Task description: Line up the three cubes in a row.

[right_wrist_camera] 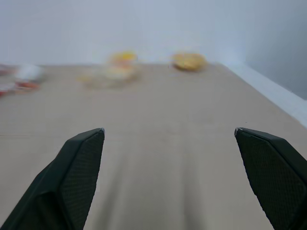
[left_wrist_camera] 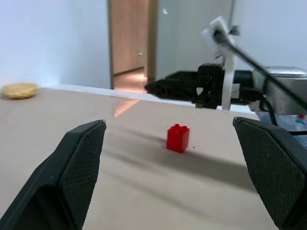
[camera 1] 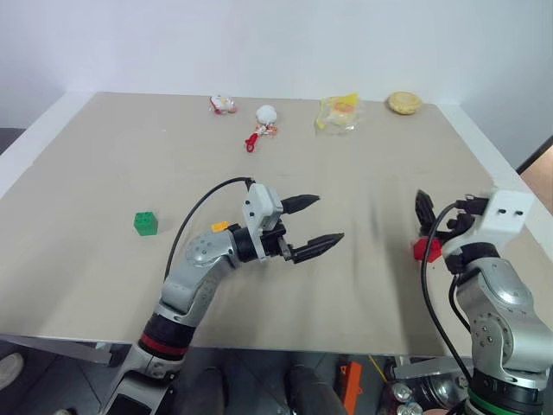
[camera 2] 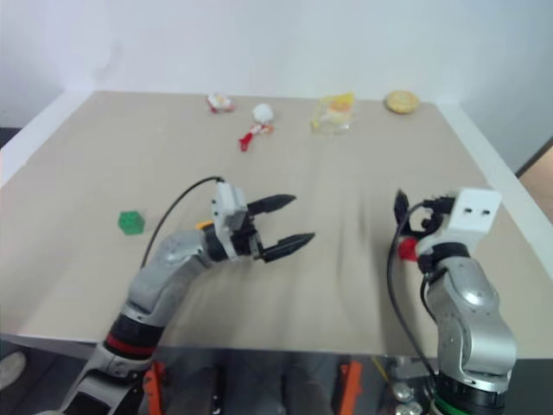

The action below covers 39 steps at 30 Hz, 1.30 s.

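**Cubes scattered, both end effectors spread**

Beige and matte, the table [camera 1: 104, 285] fills the head views, with a white border along its left and right edges and a plain pale wall behind. No writing can be read on anything.

A green cube [camera 1: 145, 223] with a studded top sits near the left edge. A yellow cube [camera 1: 219, 226] shows as a small patch just behind the left arm. A red cube [left_wrist_camera: 178, 138], glossy plastic with two studs visible, stands near the right edge, partly hidden in the head views by the right arm; the left wrist view shows it whole, resting free on the table.

Along the far edge lie small trinkets [camera 1: 259, 125], a crinkled clear-and-yellow wrapper [camera 1: 337, 112] and a round tan piece [camera 1: 403, 103].

Left end effector [camera 1: 313, 224] hangs mid-table, its black tapered fingers spread and pointing toward the right edge, pads finely ribbed. Right end effector [right_wrist_camera: 170, 179] is spread too, empty, above bare table, aimed at the far edge.
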Each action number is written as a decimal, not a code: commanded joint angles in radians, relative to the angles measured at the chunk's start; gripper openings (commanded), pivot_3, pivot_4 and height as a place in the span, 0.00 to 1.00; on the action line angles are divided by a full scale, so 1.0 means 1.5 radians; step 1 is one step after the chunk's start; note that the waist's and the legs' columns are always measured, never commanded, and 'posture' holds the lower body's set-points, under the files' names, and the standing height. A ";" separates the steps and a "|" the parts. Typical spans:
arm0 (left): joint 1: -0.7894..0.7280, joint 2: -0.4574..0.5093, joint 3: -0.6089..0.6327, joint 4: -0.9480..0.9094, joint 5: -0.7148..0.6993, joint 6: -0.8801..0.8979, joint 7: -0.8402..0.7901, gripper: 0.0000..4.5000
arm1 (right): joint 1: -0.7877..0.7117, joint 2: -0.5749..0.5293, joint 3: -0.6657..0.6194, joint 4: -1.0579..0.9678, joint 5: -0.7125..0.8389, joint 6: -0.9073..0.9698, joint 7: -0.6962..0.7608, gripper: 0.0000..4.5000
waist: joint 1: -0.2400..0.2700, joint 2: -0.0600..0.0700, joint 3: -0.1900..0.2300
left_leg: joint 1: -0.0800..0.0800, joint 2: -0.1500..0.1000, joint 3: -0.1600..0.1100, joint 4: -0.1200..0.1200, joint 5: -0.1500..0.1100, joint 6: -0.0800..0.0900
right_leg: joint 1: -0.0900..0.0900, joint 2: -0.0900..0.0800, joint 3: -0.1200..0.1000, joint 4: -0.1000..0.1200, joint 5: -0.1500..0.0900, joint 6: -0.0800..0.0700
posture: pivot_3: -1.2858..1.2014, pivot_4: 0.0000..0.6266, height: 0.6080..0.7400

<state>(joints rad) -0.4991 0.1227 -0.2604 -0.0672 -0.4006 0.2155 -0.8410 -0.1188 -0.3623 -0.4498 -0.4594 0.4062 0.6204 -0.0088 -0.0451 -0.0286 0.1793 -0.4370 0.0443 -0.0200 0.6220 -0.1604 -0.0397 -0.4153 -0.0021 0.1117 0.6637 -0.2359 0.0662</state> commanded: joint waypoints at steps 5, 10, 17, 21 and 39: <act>-0.050 -0.040 -0.003 0.063 0.006 -0.040 -0.034 0.98 | 0.036 0.003 -0.024 0.032 0.011 0.011 0.020 1.00 | -0.003 0.002 -0.001 | 0.000 0.000 0.000 0.000 0.000 0.001 | 0.000 0.000 0.000 0.000 -0.001 -0.002 | 0.52 0.24 1.00; -0.067 -0.058 -0.002 0.078 0.006 -0.042 -0.029 0.98 | 0.032 0.005 -0.021 0.066 0.019 0.008 0.037 1.00 | -0.002 0.002 -0.001 | 0.000 0.000 0.000 0.002 0.001 0.002 | 0.001 0.000 0.001 0.000 0.000 -0.002 | 0.52 0.24 1.00; -0.068 -0.066 -0.005 0.078 0.014 -0.052 -0.027 0.98 | 0.027 0.024 0.002 0.106 0.009 -0.008 0.042 1.00 | -0.002 0.002 -0.001 | 0.000 0.000 0.000 0.001 0.002 0.003 | 0.001 0.000 0.001 0.000 0.000 -0.002 | 0.52 0.24 1.00; -0.069 -0.072 -0.005 0.082 0.019 -0.055 -0.026 0.98 | 0.013 0.026 0.011 0.153 -0.010 -0.036 0.040 1.00 | -0.002 0.002 -0.001 | 0.000 0.000 0.000 0.001 0.002 0.003 | 0.000 0.000 0.001 0.000 0.000 -0.002 | 0.52 0.24 1.00; -0.061 -0.050 0.009 0.081 0.012 -0.048 -0.062 1.00 | 0.007 -0.001 0.054 0.137 -0.002 -0.074 0.126 0.28 | -0.003 0.002 0.000 | 0.000 0.000 0.000 0.001 0.002 0.003 | 0.000 0.000 0.001 0.000 0.000 -0.002 | 0.52 0.24 1.00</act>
<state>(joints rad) -0.5825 0.0392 -0.2661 0.0786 -0.3588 0.1534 -0.9083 -0.0972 -0.3291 -0.3802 -0.1848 0.3761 0.5202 0.1195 -0.0490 -0.0253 0.1787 -0.4370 0.0439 -0.0193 0.6230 -0.1580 -0.0359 -0.4159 -0.0020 0.1128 0.6636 -0.2355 0.0627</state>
